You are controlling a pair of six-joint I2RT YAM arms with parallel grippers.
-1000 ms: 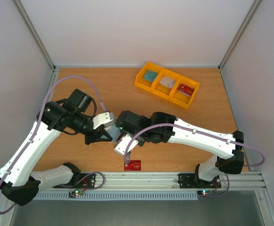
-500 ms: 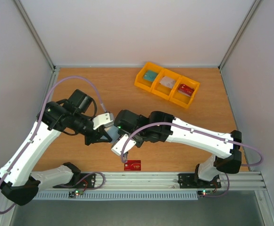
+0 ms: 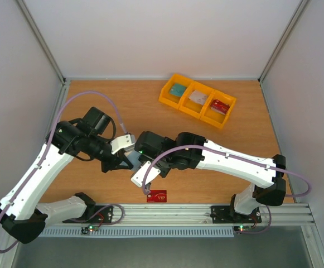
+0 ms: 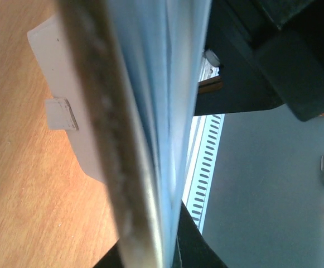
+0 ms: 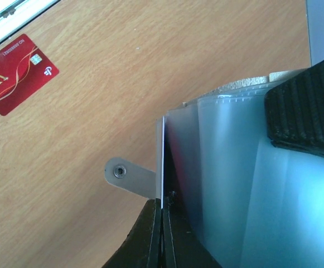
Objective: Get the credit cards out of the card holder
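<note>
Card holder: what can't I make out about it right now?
Top external: card holder mostly covered by the right arm; contents hidden.
Left wrist: holder too close, blurred; no card edges readable.
Right wrist: sleeves cloudy, cut off by the right edge; card count unclear.

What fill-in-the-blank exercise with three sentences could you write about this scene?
1. The credit card lying alone on the table is ___.
2. The yellow bin tray at the far side has ___ compartments.
3. The left gripper and the right gripper both grip the ___.
Missing words: red; three; card holder.
</note>
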